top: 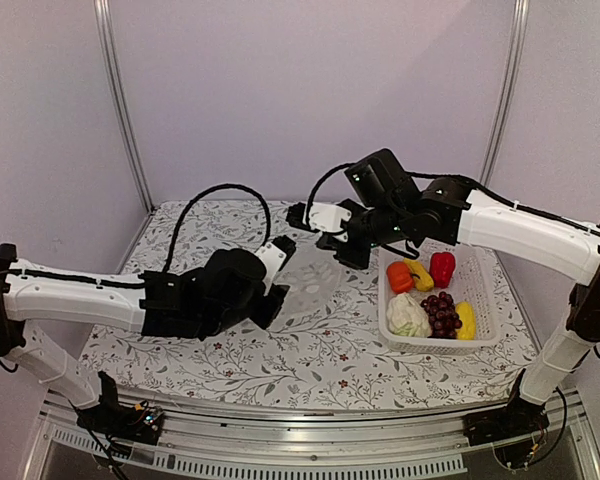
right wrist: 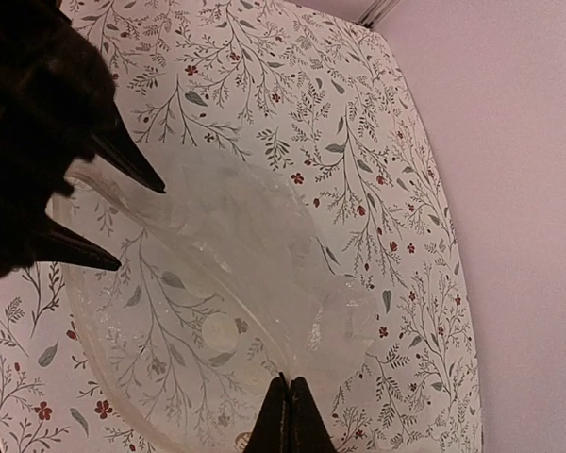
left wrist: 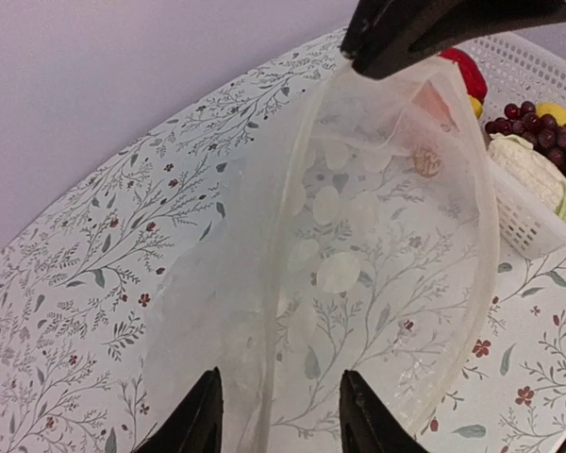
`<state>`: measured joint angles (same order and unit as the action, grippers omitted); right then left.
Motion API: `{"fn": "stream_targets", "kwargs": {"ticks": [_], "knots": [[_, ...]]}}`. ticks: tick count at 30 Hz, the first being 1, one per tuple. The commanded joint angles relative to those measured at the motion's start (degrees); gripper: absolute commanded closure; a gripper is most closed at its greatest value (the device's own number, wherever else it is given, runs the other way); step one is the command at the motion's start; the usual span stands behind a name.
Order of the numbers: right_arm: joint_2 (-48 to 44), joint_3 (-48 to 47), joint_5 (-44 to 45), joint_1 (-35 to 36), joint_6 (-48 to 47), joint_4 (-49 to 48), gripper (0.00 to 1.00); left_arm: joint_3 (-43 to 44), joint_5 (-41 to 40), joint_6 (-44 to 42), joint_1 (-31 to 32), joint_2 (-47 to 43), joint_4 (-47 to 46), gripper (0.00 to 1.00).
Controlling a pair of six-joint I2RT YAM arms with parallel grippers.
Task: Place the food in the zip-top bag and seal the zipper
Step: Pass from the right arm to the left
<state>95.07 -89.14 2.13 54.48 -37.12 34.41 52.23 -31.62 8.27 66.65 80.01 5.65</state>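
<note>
The clear zip-top bag (top: 310, 275) hangs stretched between my two grippers over the flowered table, mouth spread open; it fills the left wrist view (left wrist: 358, 245) and the right wrist view (right wrist: 226, 274). My right gripper (right wrist: 288, 415) is shut on the bag's mouth edge and holds it up near the basket (top: 348, 255). My left gripper (left wrist: 281, 420) is open, its fingers on either side of the opposite edge (top: 277, 295). The food lies in the white basket (top: 435, 345): orange pumpkin (top: 399, 277), red pepper (top: 442, 268), grapes (top: 440, 313), cauliflower (top: 408, 315), yellow pieces (top: 466, 320). The bag holds no food.
The basket stands at the table's right side, just right of the bag, and shows in the left wrist view (left wrist: 519, 222). A black cable (top: 220, 195) loops over the back left of the table. Walls close the back and both sides.
</note>
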Motion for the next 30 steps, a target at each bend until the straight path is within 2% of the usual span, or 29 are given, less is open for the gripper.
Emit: {"fn": "stream_targets", "kwargs": {"ticks": [1, 9, 12, 13, 14, 17, 19, 21, 30], "knots": [[0.6, 0.9, -1.3, 0.5, 1.9, -0.7, 1.00, 2.2, -14.6, 2.6, 2.6, 4.4, 2.9, 0.61], [-0.1, 2.8, -1.5, 0.5, 2.1, -0.8, 1.00, 3.5, -20.9, 3.0, 3.2, 6.2, 2.1, 0.87], [-0.6, 3.4, -4.8, 0.4, 2.6, -0.5, 1.00, 3.4, -20.8, 2.4, 3.1, 5.3, 1.0, 0.94], [-0.8, 3.4, -5.6, 0.4, 3.0, 0.0, 0.97, 3.5, -20.2, 2.2, 3.0, 5.0, 1.0, 0.96], [-1.3, 3.2, -6.4, 0.3, 3.4, 0.5, 0.89, 3.8, -19.5, 2.1, 2.9, 4.6, 1.2, 0.98], [-3.7, 2.1, -9.6, -0.6, 4.5, 3.8, 0.67, 5.6, -16.3, 3.3, 2.0, 3.4, 5.1, 1.00], [-5.9, 1.4, -11.9, -2.5, 5.4, 5.5, 0.59, 7.1, -14.7, 4.4, 1.6, 2.8, 8.2, 1.00], [-7.6, 1.2, -14.2, -5.7, 6.6, 7.6, 0.55, 8.5, -11.6, 5.0, 1.1, 2.4, 11.1, 1.00], [-13.5, 10.2, -20.5, -22.8, 11.1, 8.0, 0.53, 13.6, -6.7, 7.6, 0.1, 3.6, 20.9, 1.00]]}}
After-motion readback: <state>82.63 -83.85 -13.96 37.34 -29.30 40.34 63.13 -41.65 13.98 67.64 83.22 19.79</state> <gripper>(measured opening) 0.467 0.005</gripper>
